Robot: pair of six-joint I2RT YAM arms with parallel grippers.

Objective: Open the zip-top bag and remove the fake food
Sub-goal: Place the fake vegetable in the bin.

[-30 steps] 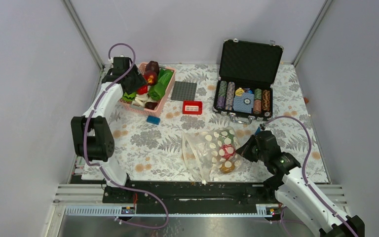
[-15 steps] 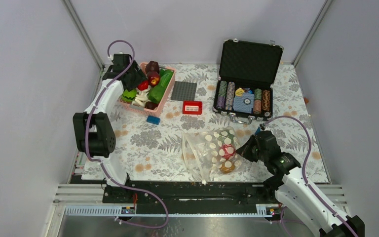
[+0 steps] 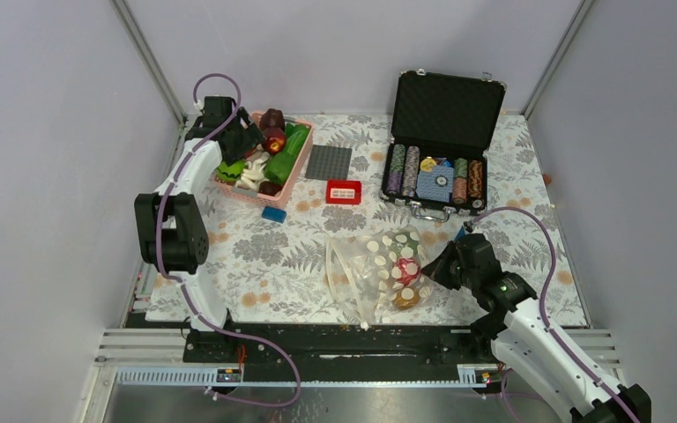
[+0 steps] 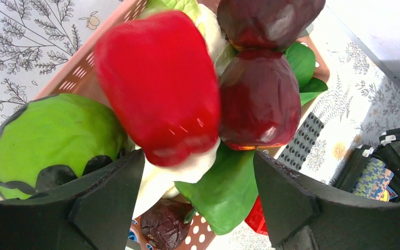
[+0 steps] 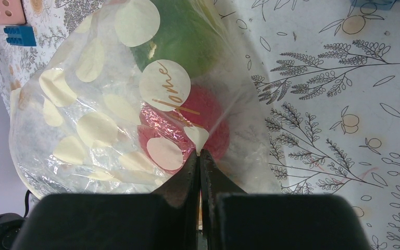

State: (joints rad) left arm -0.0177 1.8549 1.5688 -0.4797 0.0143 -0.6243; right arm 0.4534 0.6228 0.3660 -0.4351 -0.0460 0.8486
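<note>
The leaf-printed bench (image 3: pixel 264 256) carries a pink basket (image 3: pixel 299 170) far left, with a grey plate (image 3: pixel 329 162), red block (image 3: pixel 344 191) and blue block (image 3: pixel 273 213) beside it. A black case (image 3: pixel 445 110) stands far right, a dotted bag (image 3: pixel 366 269) nearer.

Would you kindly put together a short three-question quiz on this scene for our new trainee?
1. True or false: the right gripper is shut on the clear zip-top plastic bag printed with cream dots.
2. The left gripper hovers, jaws apart, over which? A) the pink slotted plastic basket; B) the black poker-chip case; C) the small red box.
3. Name the fake food filling the middle of the left wrist view.

Key: 1 true; 2 A; 3 the glossy red plastic pepper.
</note>
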